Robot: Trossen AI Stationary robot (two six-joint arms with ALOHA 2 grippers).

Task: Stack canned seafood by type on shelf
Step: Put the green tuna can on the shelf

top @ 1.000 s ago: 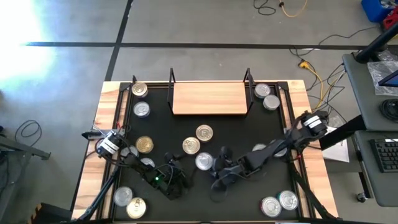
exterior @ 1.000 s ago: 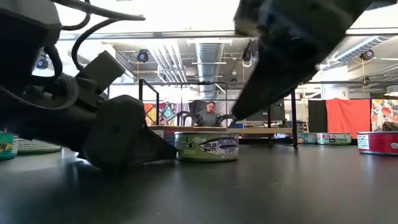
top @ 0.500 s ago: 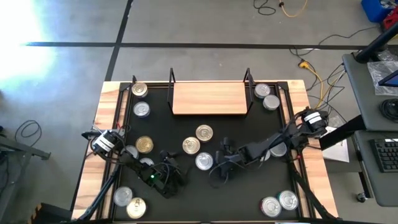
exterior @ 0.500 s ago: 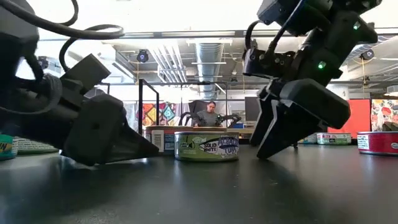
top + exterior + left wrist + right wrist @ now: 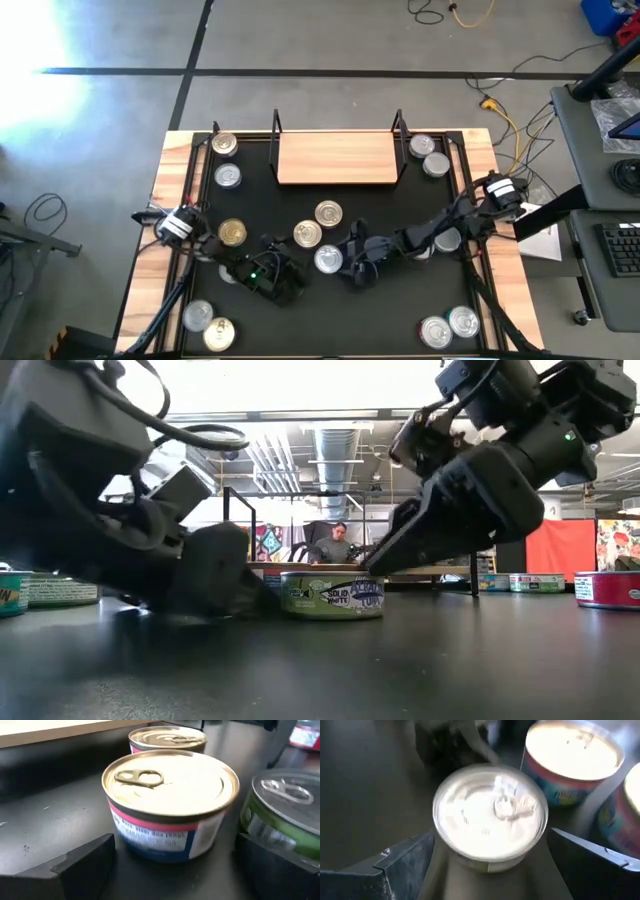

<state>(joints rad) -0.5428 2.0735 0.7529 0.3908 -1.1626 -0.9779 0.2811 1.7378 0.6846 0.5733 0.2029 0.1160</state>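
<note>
Tins lie loose over the black table (image 5: 400, 300), none yet on the shelf (image 5: 337, 158), which stands bare at the far middle; stacking has not begun. At the left edge two tins sit by the shelf's near post, others lower down, likely left there as stock to sort by lid colour.

The left gripper (image 5: 290, 270) lies low on the table, fingers spread wide, and its wrist view shows a gold-lidded tin (image 5: 170, 802) with a pink band sitting squarely between them, untouched. That framing suggests it is lined up for a side grasp.

Just right of it stands a silver-lidded tin (image 5: 328, 259) with a green label. The right gripper (image 5: 350, 268) comes in from the right, tilted down over it, fingers open on either side of the lid in its wrist view; whether they touch the wall is hard to say, as that view is smeared. Neither gripper has a tin clamped.
</note>
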